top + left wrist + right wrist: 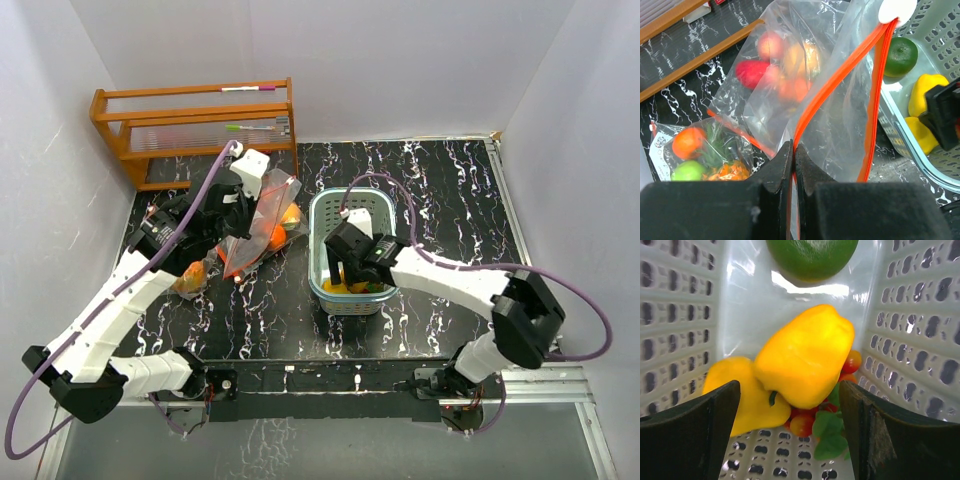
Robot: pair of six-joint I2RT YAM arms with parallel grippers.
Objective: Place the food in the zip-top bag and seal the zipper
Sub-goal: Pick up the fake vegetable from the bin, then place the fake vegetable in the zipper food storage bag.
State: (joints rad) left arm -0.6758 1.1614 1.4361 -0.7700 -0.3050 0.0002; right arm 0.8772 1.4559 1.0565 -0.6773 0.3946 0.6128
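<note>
loading step: my spread right gripper hovers over yellow fruit, left gripper pinches zip-top bag; next, grasp.

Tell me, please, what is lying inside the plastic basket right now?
The basket holds two yellow peppers, a green fruit, and small red tomatoes with green leaves. The peppers partly cover the tomatoes; anything else beneath them is hidden.

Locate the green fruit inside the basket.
In the right wrist view, the green fruit sits top centre inside the basket, just beyond the big yellow fruit.
</note>
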